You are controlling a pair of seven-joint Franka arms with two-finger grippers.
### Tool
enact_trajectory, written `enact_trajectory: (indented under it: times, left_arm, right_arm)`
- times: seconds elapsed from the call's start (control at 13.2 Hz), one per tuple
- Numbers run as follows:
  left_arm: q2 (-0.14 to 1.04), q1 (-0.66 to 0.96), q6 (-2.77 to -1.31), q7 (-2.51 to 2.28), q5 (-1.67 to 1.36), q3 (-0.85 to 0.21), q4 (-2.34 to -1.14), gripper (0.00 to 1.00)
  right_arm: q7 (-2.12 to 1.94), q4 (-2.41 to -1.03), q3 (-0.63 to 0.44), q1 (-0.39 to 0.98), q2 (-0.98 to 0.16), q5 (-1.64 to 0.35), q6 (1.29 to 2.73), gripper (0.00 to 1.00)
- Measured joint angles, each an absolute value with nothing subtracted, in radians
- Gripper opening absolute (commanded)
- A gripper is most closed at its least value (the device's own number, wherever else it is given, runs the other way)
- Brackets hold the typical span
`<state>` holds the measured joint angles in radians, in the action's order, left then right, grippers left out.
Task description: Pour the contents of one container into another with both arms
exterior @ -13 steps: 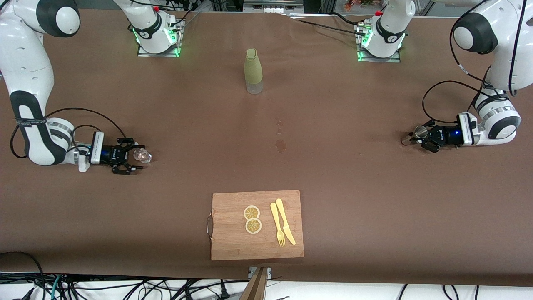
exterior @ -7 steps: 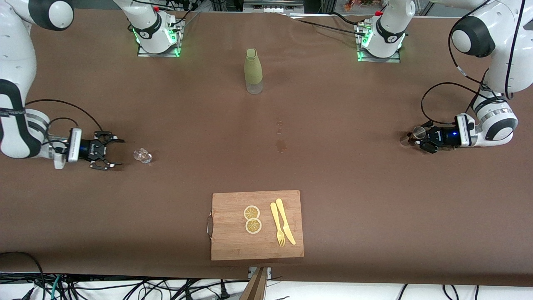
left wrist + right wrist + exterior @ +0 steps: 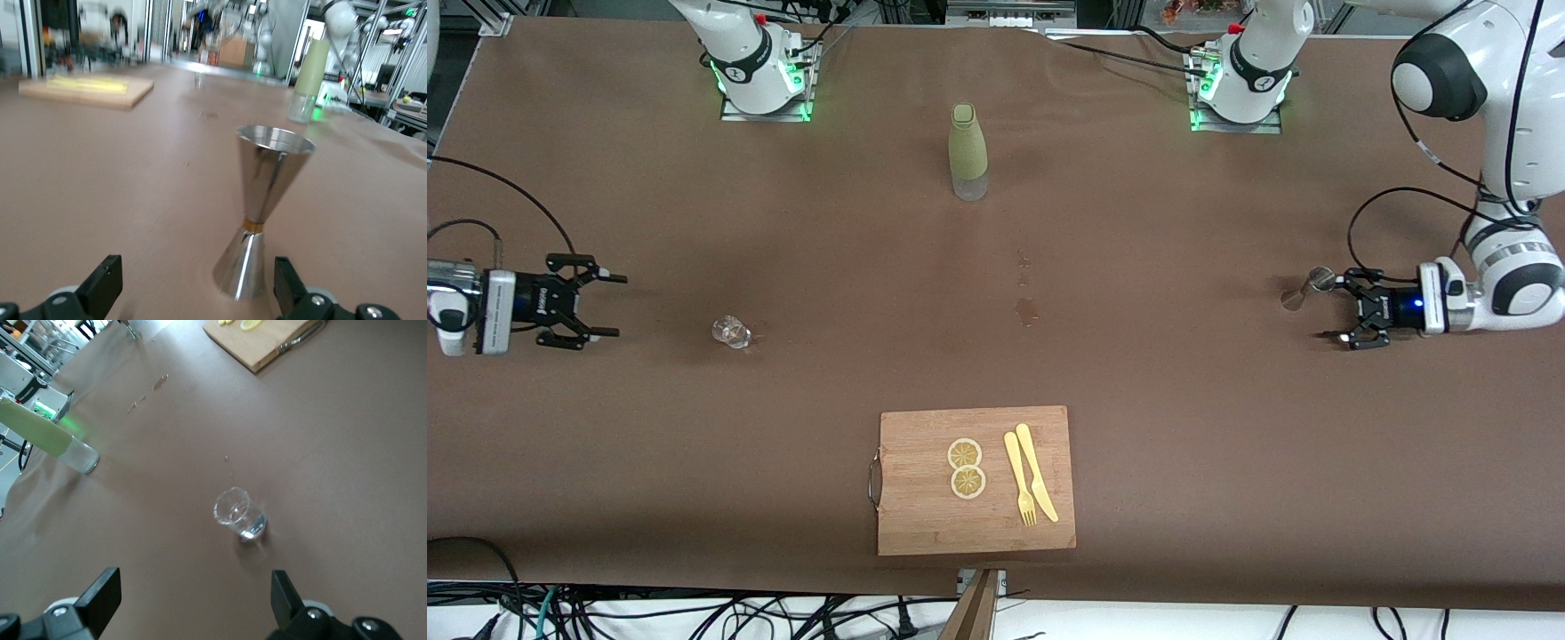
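Observation:
A steel jigger (image 3: 1307, 287) stands upright on the brown table toward the left arm's end. My left gripper (image 3: 1329, 308) is open just beside it, with the jigger (image 3: 267, 207) close to one fingertip (image 3: 290, 293) but apart from both. A small clear glass (image 3: 731, 332) stands toward the right arm's end. My right gripper (image 3: 619, 306) hangs open and empty high over the table, a good way off from the glass (image 3: 239, 513).
A green-sleeved bottle (image 3: 967, 151) stands mid-table near the bases. A wooden cutting board (image 3: 925, 520) with two lemon slices (image 3: 966, 468), a yellow fork and a knife (image 3: 1036, 484) lies near the front edge. Small wet spots (image 3: 1026, 310) mark the table's middle.
My left gripper has opened, let go of the jigger and drawn back a little. My right gripper has pulled away from the glass toward its end of the table.

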<state>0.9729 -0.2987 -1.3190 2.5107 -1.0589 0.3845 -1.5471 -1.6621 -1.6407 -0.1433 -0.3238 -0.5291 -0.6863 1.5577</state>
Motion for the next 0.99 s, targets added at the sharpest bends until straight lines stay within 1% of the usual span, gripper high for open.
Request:
enact_trajectory:
  times: [0.15,0.3,0.46,0.53,0.68,0.76,0.84,0.99]
  left_arm:
    - [0.923,-0.294,-1.354,2.28,-0.969,0.385,-1.503,1.0]
    - [0.863,-0.275,-1.384,2.063,-0.884,0.388,-1.471,1.0]
    - [0.789,-0.242,-1.386,1.79,-0.798,0.39,-1.448,1.0]
    - [0.744,-0.217,-1.387,1.65,-0.75,0.39,-1.442,1.0]
    - [0.635,-0.155,-1.388,1.35,-0.644,0.389,-1.435,1.0]
    - [0.58,-0.125,-1.388,1.199,-0.598,0.389,-1.435,1.0]
    - [0.529,-0.101,-1.388,1.053,-0.561,0.382,-1.435,1.0]
    - [0.442,-0.084,-1.388,0.805,-0.481,0.316,-1.435,1.0]
  right_arm:
    - [-1.487,-1.639,-0.142,-0.298,-0.454,-0.603,1.54,1.0]
    - [-1.308,-1.633,-0.139,-0.27,-0.383,-0.56,1.495,1.0]
    - [-1.132,-1.598,-0.138,-0.256,-0.324,-0.521,1.413,1.0]
    - [-1.046,-1.556,-0.137,-0.254,-0.3,-0.482,1.356,1.0]
    - [-0.925,-1.45,-0.136,-0.246,-0.264,-0.409,1.245,1.0]
    - [-0.877,-1.414,-0.136,-0.24,-0.254,-0.391,1.217,1.0]
    - [-0.826,-1.394,-0.136,-0.233,-0.25,-0.376,1.203,1.0]
    - [-0.726,-1.38,-0.136,-0.191,-0.251,-0.311,1.193,1.0]
